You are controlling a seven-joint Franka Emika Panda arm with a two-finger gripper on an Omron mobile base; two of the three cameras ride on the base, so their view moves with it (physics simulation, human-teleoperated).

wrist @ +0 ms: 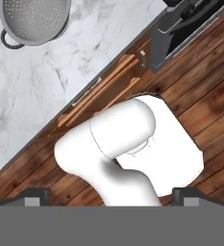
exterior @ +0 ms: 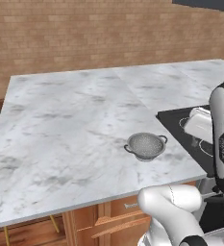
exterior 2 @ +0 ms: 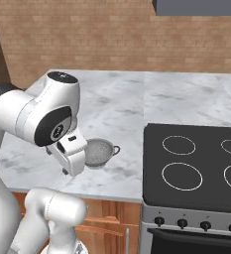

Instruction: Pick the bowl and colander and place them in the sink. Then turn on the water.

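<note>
The colander (wrist: pixel 35 20) sits upright on the marble counter (exterior: pixel 60 125), ahead of the downward-pointing gripper (wrist: pixel 111 194). Its fingers stand wide apart, holding nothing.

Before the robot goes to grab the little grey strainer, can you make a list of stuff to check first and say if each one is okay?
1. Small grey speckled metal colander standing upright on the white marble counter: ok.
2. Space around the colander free of other things: ok.
3. Two-finger gripper open and holding nothing: ok, the finger tips stand wide apart.
4. Gripper lined up over the colander: not ok; in the hand view the colander sits in the top corner, and the camera looks down at the wooden floor.
5. Black stovetop far enough from the colander: ok, marble shows between them.
6. Sink ready to receive it: cannot tell.
</note>
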